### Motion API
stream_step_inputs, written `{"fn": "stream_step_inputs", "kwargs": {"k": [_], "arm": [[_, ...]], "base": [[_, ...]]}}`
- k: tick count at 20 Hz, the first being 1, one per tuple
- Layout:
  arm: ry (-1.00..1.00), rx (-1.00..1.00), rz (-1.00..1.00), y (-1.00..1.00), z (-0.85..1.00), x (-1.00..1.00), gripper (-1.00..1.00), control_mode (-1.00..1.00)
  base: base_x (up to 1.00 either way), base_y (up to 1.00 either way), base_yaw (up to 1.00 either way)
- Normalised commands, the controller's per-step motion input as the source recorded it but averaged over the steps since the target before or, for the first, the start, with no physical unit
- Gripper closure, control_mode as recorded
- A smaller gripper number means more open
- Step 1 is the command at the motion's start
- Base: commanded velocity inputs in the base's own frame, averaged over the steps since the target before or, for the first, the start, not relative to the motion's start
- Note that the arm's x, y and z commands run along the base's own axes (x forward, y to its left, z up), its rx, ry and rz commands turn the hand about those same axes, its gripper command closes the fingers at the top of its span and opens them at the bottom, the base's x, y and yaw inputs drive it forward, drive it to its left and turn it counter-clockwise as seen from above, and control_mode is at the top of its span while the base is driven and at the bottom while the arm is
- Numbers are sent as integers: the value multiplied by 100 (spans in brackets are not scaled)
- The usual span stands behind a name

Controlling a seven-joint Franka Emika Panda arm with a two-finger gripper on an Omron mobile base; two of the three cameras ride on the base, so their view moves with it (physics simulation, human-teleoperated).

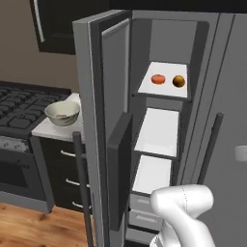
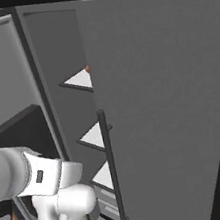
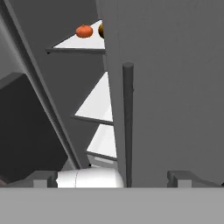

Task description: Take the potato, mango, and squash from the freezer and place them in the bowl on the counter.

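Dark grey, our two finger tips [image 3: 46, 178] rise at the bottom of the hand view, set wide apart with nothing between them, so our gripper [image 3: 118, 179] stands wide and empty. Straight ahead of it runs a dark bar handle [image 3: 127, 124], upright on the closed grey door to the right of the open freezer [image 1: 159, 38]. Past that handle, in the hand view, we see three white shelves [image 3: 98, 103] stacked one above another inside the freezer, and on the top shelf lies the mango [image 3: 84, 31], red-orange, with a duller orange-brown ball [image 3: 101, 29] just beside it, half hidden by the edge of the closed door. From the left base view the same pair rests on the top shelf, the mango to the left and the ball near it but apart. The freezer's thick door [image 1: 103, 120] hangs open to the left, with a dark bin on its inner face. Pale drawers [image 1: 140, 212] sit low inside, below the shelves. Left of the open door, the bowl [image 1: 62, 113] stands on the counter [image 1: 46, 128], beside a black gas stove [image 1: 19, 108]. Something brownish lies in the bowl. Black drawers [image 1: 67, 169] with silver handles sit beneath the counter.
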Motion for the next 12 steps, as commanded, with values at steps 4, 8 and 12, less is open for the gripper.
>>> {"fn": "stream_step_inputs", "kwargs": {"k": [4,8,12], "arm": [[0,0,0,0,0,0,-100,100],[0,0,0,0,0,0,-100,100],[0,0,0,0,0,0,-100,100]], "base": [[100,100,0],[100,100,0],[72,100,-28]]}}
